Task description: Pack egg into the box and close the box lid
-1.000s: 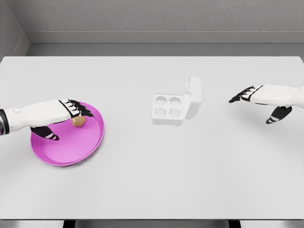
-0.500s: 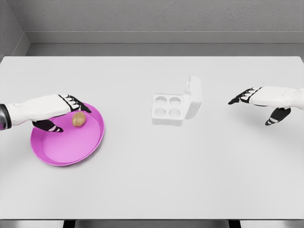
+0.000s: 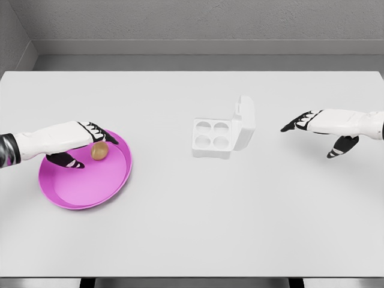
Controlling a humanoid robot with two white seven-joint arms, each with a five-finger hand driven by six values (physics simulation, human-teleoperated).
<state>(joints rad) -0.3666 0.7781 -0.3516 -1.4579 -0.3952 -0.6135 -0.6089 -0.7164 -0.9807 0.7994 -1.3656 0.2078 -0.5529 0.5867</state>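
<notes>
**Q:** While poised at the egg [image 3: 99, 150], fingers in what state?

**A:** Left-hand fingertips [image 3: 101, 134] extended above and just behind the egg, thumb low to its left; relaxed, grasping nothing. Left hand [image 3: 72, 144] hovering over the back-left part of the pink plate [image 3: 90, 191]. Whether touching the egg or just clear of it, not discernible.

**Q:** And the other side?

**A:** Right hand [image 3: 321, 126] held above the table [image 3: 192, 228] towards its right edge, fingers spread and pointing at the box [image 3: 221, 133]; empty, well apart from it.

**Q:** Location of the task's thing?

**A:** Lying free on the plate near its back rim, close to the table's left edge. Box near the table's centre, four round cups bare, lid [image 3: 244, 121] standing up along the right side.

**Q:** Handling properties, by judgement?

**A:** Probably light, rigid, brittle and smooth; prone to rolling on the plate's curved floor when nudged. Best taken across the widest part, thumb opposing two or three fingers, with gentle closing force. Too tight: risk of cracking. Too loose or off-centre: risk of squirting out sideways.

**Q:** Stage of the task?

**A:** Early: egg not yet lifted, cups unfilled, lid not yet closed.
</notes>
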